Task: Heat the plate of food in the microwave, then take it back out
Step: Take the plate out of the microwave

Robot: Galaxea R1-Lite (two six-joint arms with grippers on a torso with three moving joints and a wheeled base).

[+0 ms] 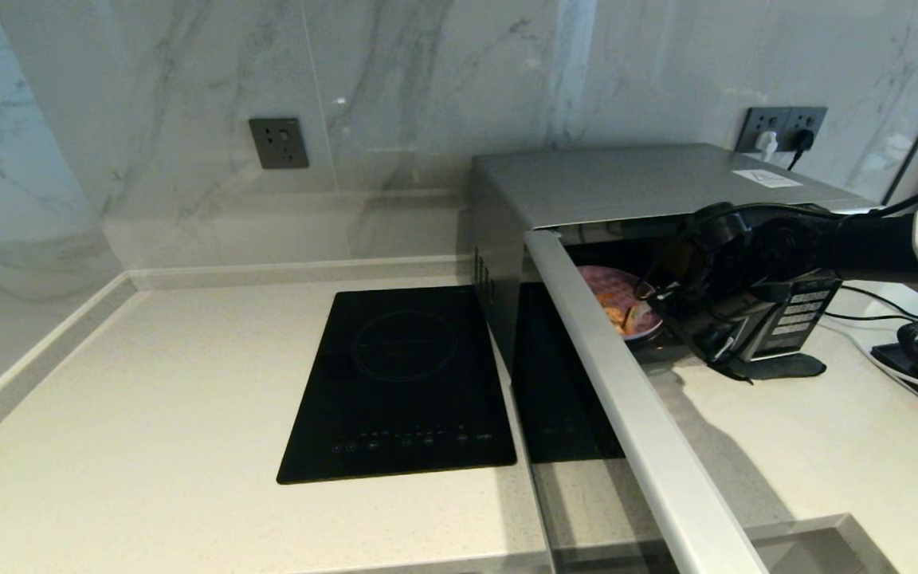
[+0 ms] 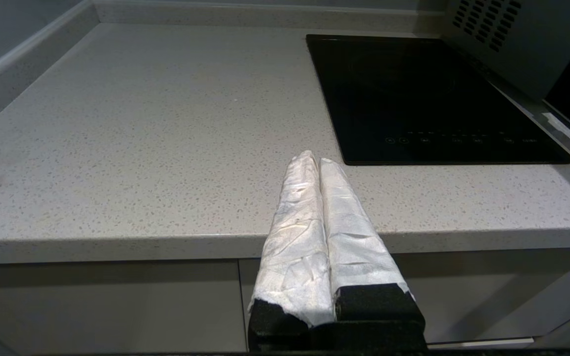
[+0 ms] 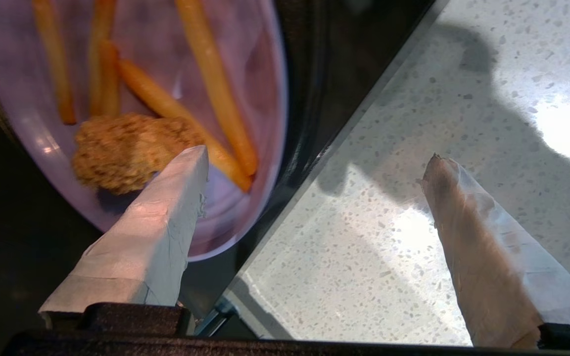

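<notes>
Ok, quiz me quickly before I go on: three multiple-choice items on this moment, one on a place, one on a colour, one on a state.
1. Where is the plate of food?
A. on the cooktop
B. inside the microwave
C. on the counter

2. What colour is the plate?
A. lilac
B. green
C. white

3. How is the right gripper?
A. shut on the plate
B. shut, empty
C. open

Answers: 1 B, the head view shows it in the cavity behind the open door. 2 A, its rim shows lilac in the right wrist view. 3 C, its fingers stand wide apart at the plate's edge.
</notes>
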